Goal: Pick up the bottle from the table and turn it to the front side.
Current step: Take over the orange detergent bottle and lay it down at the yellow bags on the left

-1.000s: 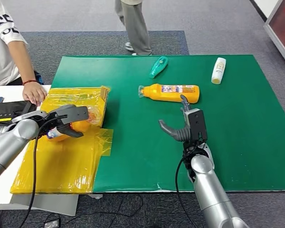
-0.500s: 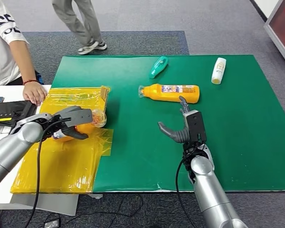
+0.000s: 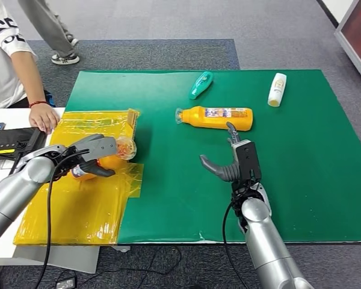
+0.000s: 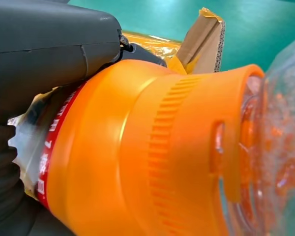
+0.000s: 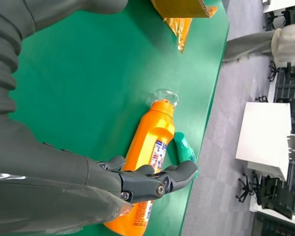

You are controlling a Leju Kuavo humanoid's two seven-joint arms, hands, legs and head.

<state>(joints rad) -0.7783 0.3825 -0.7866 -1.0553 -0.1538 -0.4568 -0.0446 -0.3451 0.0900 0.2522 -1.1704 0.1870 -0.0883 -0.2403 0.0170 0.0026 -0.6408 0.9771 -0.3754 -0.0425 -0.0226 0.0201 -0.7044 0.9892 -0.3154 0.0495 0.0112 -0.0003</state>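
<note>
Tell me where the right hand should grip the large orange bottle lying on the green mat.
Probably around the straight labelled body of the large orange bottle, not the tapering neck with the clear cap. It lies on its side across the green mat, just beyond the open right hand, so come from above, thumb and fingers across its width.

bottle [image 3: 215, 117] behind right hand [image 3: 231, 162]

Bare green mat [image 3: 178, 180] btwn the two arms, lots of room to pass there. Right robot hand [image 3: 231, 159] sits just short of the big orange bottle [image 3: 217, 117], fingers spread. Teal bottle [image 3: 200, 84] and white bottle [image 3: 277, 89] lie further back, well apart. Left side's cramped: flat cardboard box wrapped in yellow tape, a person's hand [image 3: 43, 116] at the tabletop edge.
</note>
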